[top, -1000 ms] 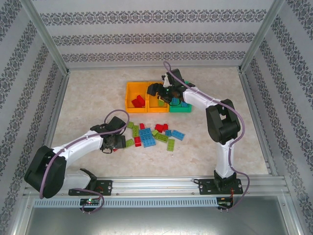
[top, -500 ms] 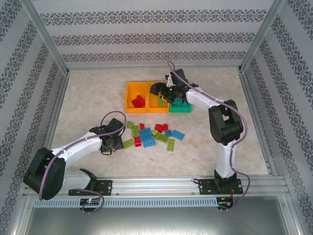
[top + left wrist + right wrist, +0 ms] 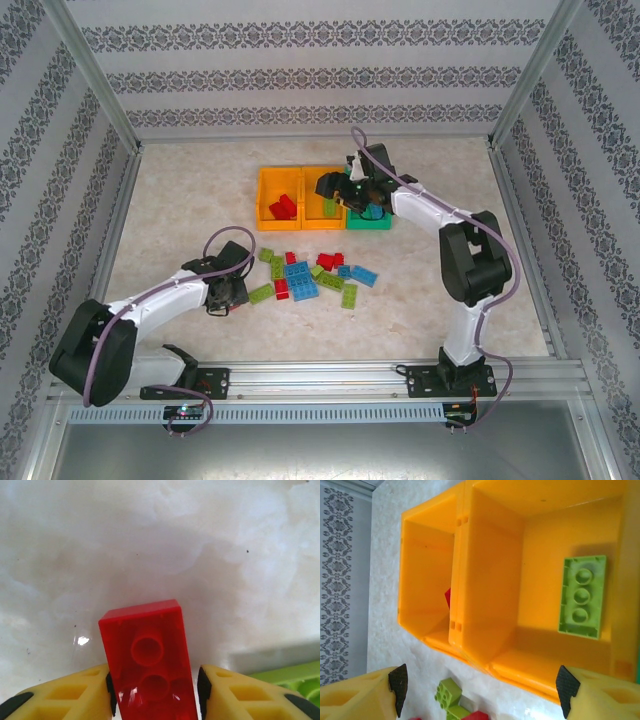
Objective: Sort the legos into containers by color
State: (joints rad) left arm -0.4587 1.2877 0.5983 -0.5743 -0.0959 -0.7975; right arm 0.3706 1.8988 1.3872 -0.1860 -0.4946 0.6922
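Red lego (image 3: 147,665), lime lego (image 3: 295,679) just beside

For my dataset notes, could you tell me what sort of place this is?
Probably a lab robot test cell: aluminium frame posts, patterned wall panels, left arm and right arm bolted to a rail.

The left arm (image 3: 160,295) and the right arm (image 3: 458,335) are built alike, with smooth white link shells between bulky black joint housings (image 3: 470,262). A purple cable (image 3: 232,232) runs along each arm in loose loops. Each arm stands on a black base plate (image 3: 186,381). The jaws are yellow plastic with moulded rectangular recesses, and their inner faces carry black pads (image 3: 111,695).
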